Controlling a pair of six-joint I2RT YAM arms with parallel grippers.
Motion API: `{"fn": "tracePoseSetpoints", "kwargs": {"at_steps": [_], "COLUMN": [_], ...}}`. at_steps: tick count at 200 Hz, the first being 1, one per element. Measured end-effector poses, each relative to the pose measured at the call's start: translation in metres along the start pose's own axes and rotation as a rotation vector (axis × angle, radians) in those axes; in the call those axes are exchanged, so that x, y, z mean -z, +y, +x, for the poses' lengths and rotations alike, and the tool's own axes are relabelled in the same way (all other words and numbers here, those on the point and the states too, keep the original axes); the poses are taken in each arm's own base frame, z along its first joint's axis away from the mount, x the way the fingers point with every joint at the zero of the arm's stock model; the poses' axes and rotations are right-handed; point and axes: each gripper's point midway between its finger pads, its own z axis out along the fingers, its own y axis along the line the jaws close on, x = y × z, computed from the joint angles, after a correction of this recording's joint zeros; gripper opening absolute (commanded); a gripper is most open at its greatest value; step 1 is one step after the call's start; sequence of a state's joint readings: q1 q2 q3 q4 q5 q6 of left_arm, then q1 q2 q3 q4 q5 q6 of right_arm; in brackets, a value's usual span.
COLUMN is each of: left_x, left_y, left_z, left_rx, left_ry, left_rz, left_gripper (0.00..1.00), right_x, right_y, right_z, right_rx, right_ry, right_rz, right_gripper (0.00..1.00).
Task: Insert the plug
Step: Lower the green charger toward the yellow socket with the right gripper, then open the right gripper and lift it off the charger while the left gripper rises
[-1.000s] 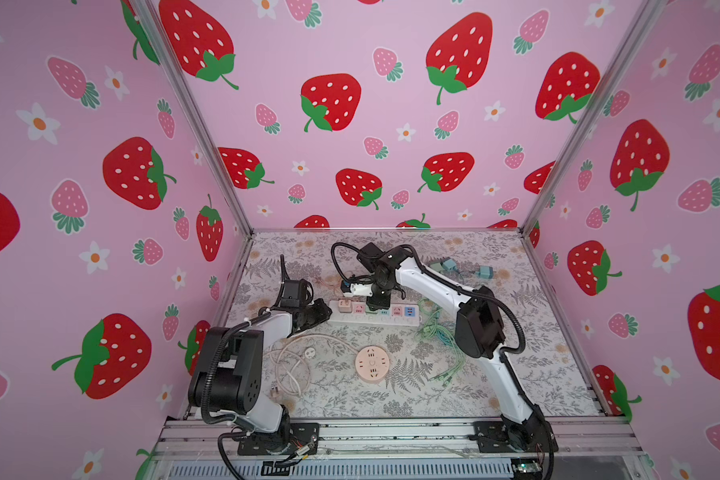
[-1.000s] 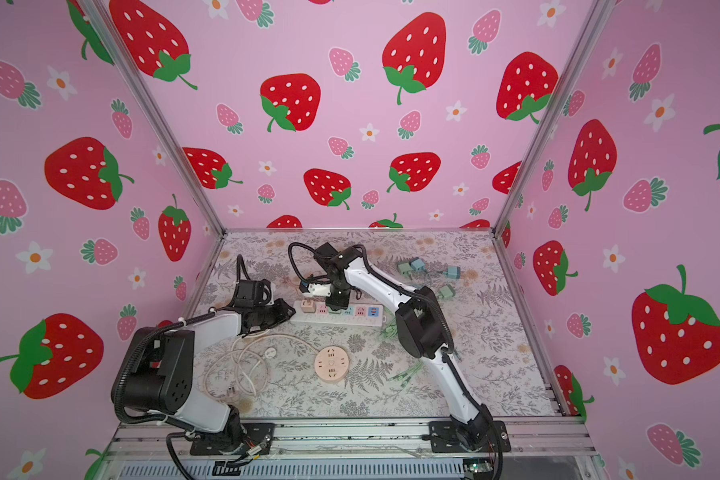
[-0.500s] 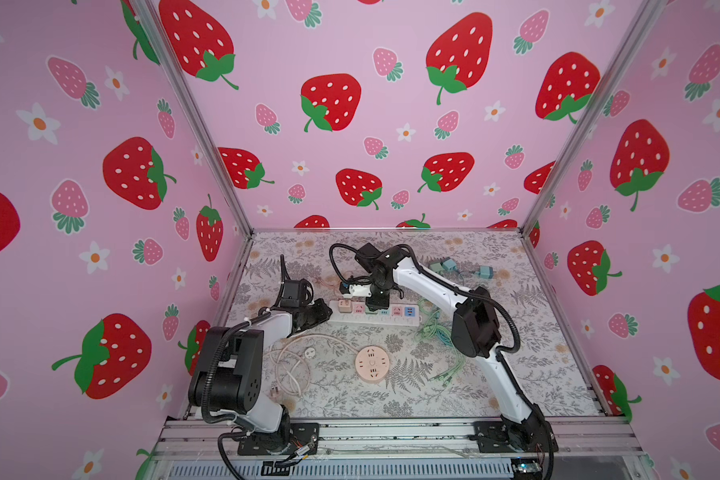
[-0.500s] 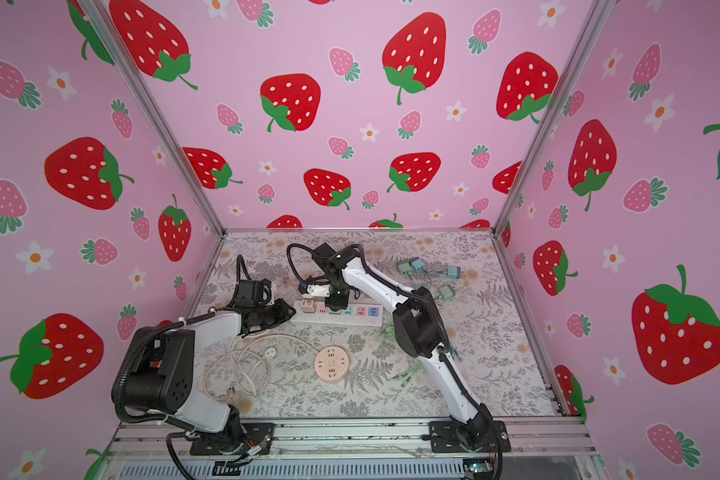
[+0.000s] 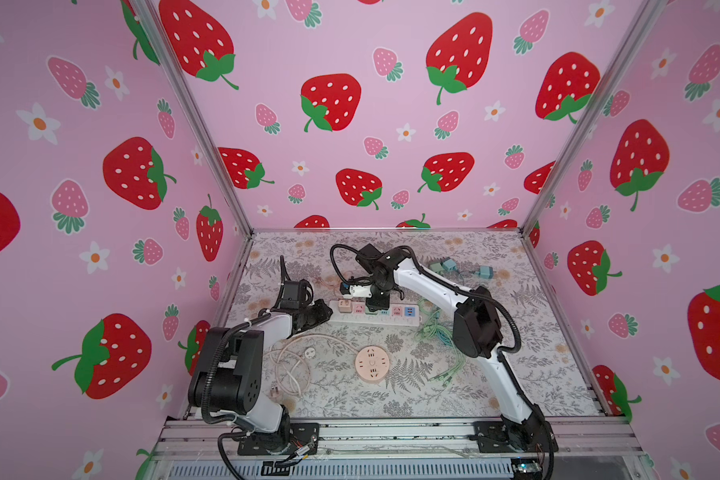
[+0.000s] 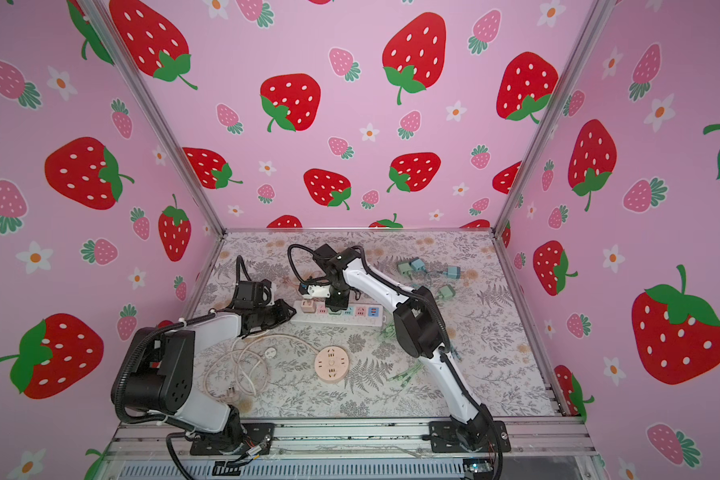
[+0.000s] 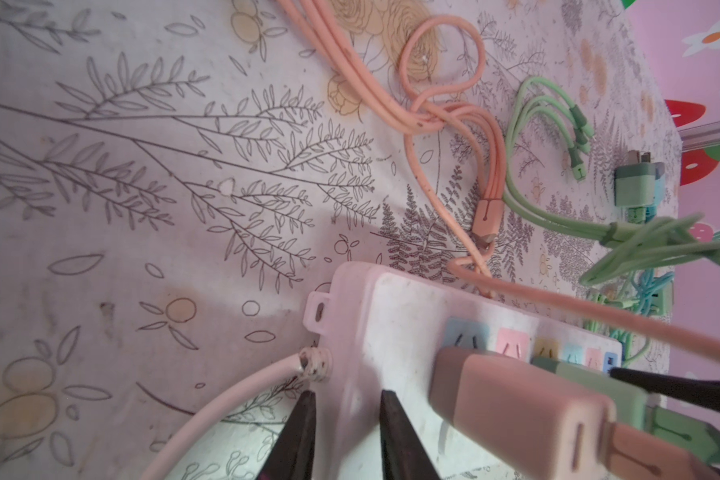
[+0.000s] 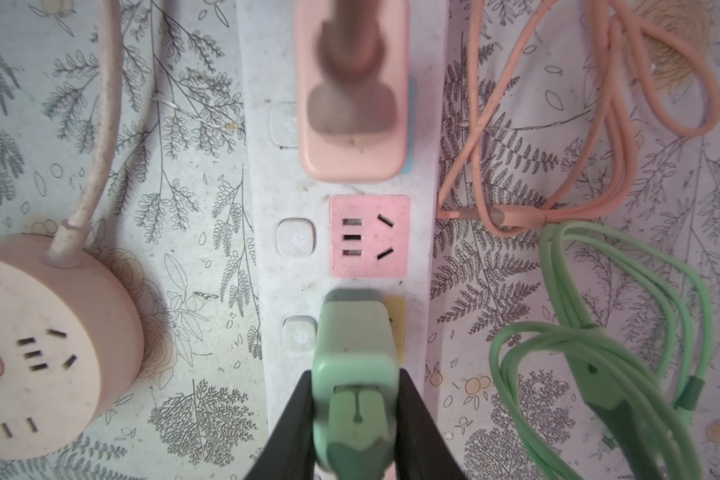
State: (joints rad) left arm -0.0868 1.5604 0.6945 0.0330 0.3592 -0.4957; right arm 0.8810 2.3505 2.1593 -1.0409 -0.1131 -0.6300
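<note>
Plug [image 8: 352, 345] — green, pinched by right gripper [image 8: 355, 380] — seemingly seated in power strip [image 8: 262, 257].

Round pink socket [image 5: 372, 364] front; teal adapters [image 5: 485, 272] rear.

The power strip [image 8: 267, 195] is white matt plastic, speckled with dirt. The green plug [image 8: 354, 345] and pink plug [image 8: 352, 160] look smooth, satin plastic; the counter [image 8: 175, 124] wears a matt printed covering.
</note>
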Motion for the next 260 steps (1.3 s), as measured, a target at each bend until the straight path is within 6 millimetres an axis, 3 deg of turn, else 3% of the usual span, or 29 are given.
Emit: {"fn": "tracePoseSetpoints", "kwargs": {"at_steps": [65,83,103,162,209,260], "left_x": [0.000,0.000,0.000,0.000,0.000,0.001], "left_y": [0.000,0.000,0.000,0.000,0.000,0.000], "left_z": [0.001,0.001,0.001,0.001,0.002,0.003], "left_rx": [0.000,-0.001,-0.001,-0.003,-0.003,-0.007], "left_ry": [0.002,0.002,0.002,0.004,0.010,0.019], "left_rz": [-0.001,0.000,-0.001,0.002,0.006,0.009], "left_gripper": [0.29,0.29,0.29,0.29,0.29,0.29], "right_x": [0.003,0.004,0.006,0.016,0.037,0.029], "right_y": [0.000,0.001,0.001,0.001,0.004,0.030], "right_z": [-0.002,-0.003,-0.003,-0.006,0.008,0.035], "right_rx": [-0.015,-0.026,-0.037,-0.075,-0.105,-0.140], "right_ry": [-0.041,-0.058,-0.075,-0.146,-0.173,-0.152], "right_rz": [0.008,0.001,-0.004,-0.022,-0.010,-0.075], "right_gripper": [0.11,0.19,0.37,0.61,0.67,0.69]}}
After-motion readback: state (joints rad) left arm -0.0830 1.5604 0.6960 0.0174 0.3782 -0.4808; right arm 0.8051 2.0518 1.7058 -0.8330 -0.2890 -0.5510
